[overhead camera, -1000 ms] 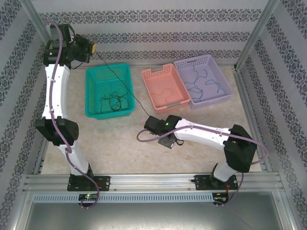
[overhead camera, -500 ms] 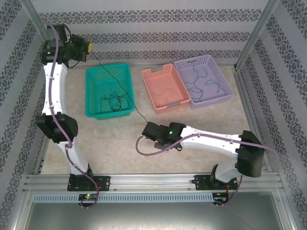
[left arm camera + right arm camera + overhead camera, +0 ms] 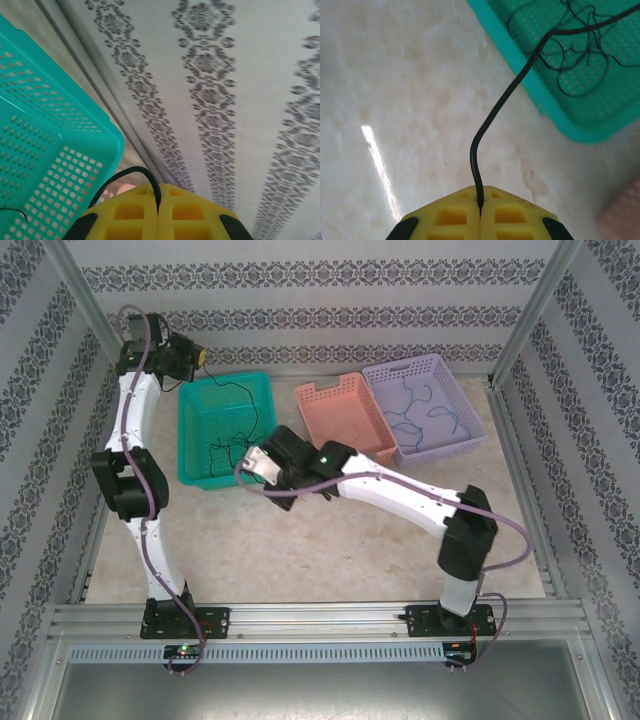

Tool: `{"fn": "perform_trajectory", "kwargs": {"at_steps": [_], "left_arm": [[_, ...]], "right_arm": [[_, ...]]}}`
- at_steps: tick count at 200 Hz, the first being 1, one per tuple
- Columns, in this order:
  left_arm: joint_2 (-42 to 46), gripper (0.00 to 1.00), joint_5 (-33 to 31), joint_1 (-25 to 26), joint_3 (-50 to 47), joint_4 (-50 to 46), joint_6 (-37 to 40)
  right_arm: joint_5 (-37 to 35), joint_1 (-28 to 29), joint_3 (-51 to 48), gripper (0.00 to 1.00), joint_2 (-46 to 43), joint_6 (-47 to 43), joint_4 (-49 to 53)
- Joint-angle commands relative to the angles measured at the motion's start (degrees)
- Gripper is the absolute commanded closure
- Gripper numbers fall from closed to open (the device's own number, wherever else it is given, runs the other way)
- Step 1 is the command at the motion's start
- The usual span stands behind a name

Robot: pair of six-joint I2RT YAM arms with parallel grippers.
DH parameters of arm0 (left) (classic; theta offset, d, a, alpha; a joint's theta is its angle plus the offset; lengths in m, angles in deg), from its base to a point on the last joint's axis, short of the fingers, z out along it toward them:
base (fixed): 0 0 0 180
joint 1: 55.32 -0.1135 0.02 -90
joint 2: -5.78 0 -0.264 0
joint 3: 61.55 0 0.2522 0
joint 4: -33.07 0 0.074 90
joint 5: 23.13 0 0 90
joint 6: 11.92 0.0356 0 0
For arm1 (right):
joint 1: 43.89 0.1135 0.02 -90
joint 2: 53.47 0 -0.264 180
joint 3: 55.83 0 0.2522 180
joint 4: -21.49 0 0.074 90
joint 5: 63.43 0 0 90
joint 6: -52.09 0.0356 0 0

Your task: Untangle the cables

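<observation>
**Black cable (image 3: 472, 155) gone slack between the arms**

Right gripper (image 3: 480, 200) has swung from mid-table up to the teal basket's (image 3: 228, 478) near-right corner. Left gripper (image 3: 158, 200) has dropped, still high by the back wall. Both pinch the same cable, so the taut line is lost. It runs back-left to front-right over the basket. The tangle (image 3: 237, 452) inside is separate, so I'd say it's already freed.

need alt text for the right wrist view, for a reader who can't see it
The right tool, yellow fingers shut, pinches a thin black cable that curves up and right over the rim of a teal basket holding a loose black tangle. Pale marbled table lies beneath.
</observation>
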Motion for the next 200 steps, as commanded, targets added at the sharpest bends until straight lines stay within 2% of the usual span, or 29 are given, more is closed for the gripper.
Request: {"fn": "perform_trajectory", "kwargs": {"at_steps": [1,26,91,95,103,114,120,127,164,200], "left_arm": [[-2.59,1.00,-0.47,0.10,1.27,1.28,3.69],[-4.69,1.00,-3.32,0.09,0.79,-1.07,6.79],[-8.92,0.99,-2.01,0.31,1.21,1.13,6.72],[-9.01,0.96,-1.96,0.32,1.38,0.84,6.84],[-8.80,0.84,-1.78,0.33,1.46,0.47,7.24],[-7.55,0.59,-1.67,0.36,1.20,0.18,8.31],[-6.54,0.46,-2.14,0.59,0.97,-0.20,8.96],[-5.14,0.38,-2.77,0.71,0.52,-0.77,9.53],[2.86,0.15,-6.20,1.75,-1.37,-2.41,12.16],[8.36,0.13,-10.08,2.55,-1.37,-8.02,15.62]], "right_arm": [[7.84,-2.13,6.32,1.00,5.95,4.52,0.41],[9.87,-4.39,15.14,1.00,13.05,7.80,3.19],[9.43,-7.86,29.29,1.00,25.61,14.61,9.47],[9.36,-7.87,30.35,1.00,26.28,14.71,10.23],[9.22,-7.87,32.40,0.84,27.32,15.12,11.64],[9.27,-8.00,34.14,0.64,27.58,16.03,12.70],[9.51,-8.16,34.09,0.58,27.00,16.63,12.31],[9.84,-8.30,33.58,0.55,25.89,17.61,11.56],[11.06,-10.80,30.51,0.53,18.88,23.25,8.13],[10.13,-13.12,23.24,0.53,10.72,26.73,3.83]]}}
